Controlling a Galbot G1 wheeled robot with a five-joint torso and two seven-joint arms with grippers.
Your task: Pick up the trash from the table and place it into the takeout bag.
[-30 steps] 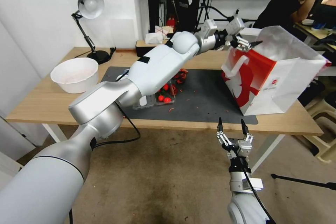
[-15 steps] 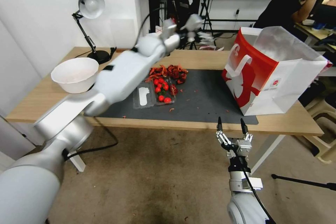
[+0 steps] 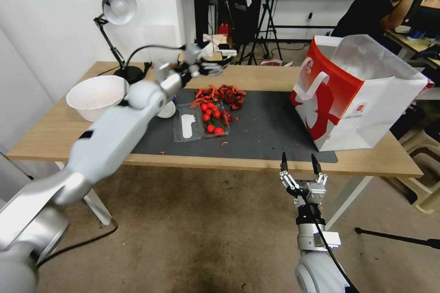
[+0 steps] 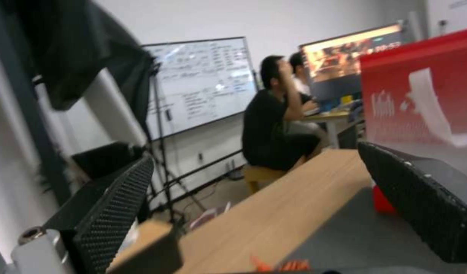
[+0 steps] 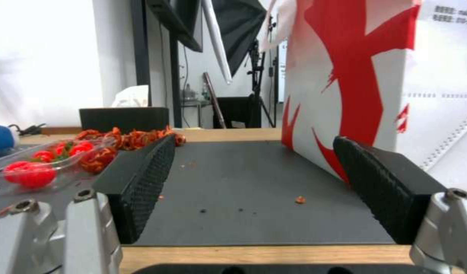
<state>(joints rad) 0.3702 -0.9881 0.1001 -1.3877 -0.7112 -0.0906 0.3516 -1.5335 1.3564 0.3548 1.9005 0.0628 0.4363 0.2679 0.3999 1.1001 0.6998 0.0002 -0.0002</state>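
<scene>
Red peelings [image 3: 220, 94] and a clear tomato tray [image 3: 201, 121] lie on the tabletop [image 3: 275, 75], well apart from the takeout bag [image 3: 362, 96]. Left gripper [image 3: 211, 66] hovers above them, fingers released and empty; a careless descent could scatter scraps. Right gripper [image 3: 299, 165] waits spread just in front of the edge.

Bowl [image 3: 97, 96] left, takeout bag [image 3: 362, 96] right on table [image 3: 46, 137].

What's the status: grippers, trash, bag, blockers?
Left gripper open, empty, above the table's back edge. Right gripper open, parked at the front edge. Clear tray and red scraps on mat. Takeout bag open; no blockers.
</scene>
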